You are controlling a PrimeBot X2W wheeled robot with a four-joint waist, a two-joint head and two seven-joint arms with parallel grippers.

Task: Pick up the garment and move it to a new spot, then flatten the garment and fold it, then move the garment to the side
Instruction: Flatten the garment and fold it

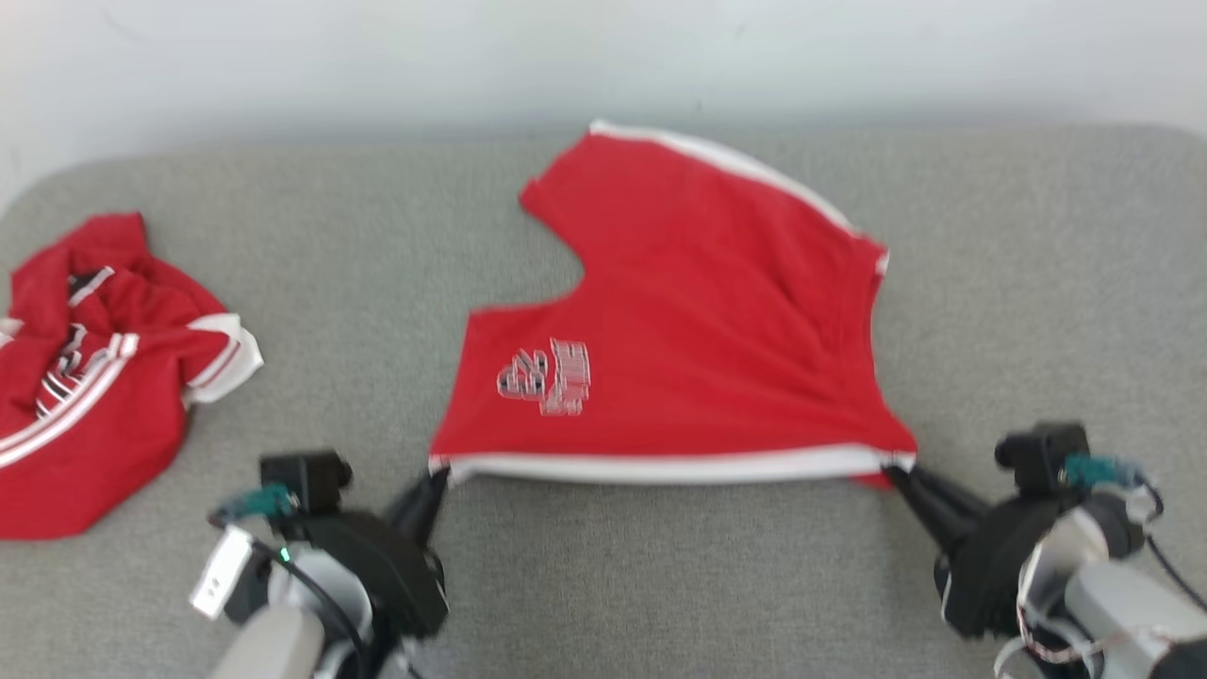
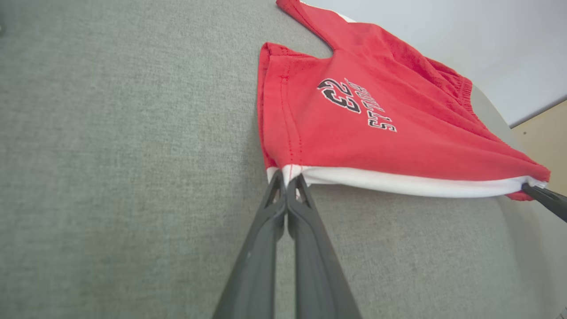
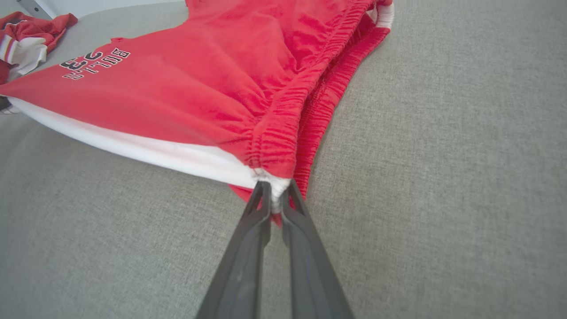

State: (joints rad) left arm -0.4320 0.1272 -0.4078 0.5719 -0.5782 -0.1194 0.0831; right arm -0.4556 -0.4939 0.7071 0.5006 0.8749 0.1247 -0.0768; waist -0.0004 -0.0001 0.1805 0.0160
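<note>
Blurry print (image 1: 552, 377) on red shorts (image 1: 698, 311)

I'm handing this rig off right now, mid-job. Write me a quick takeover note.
Grips: the left end effector is shut on the near left corner of the red shorts; the right end effector is shut on the near right corner, at the waistband.
Position: shorts spread on the grey pad, white edge taut between both grips. Another red garment lies crumpled at far left.
Done: apparently pickup and move.
Left: finish flattening, fold, move aside.
</note>
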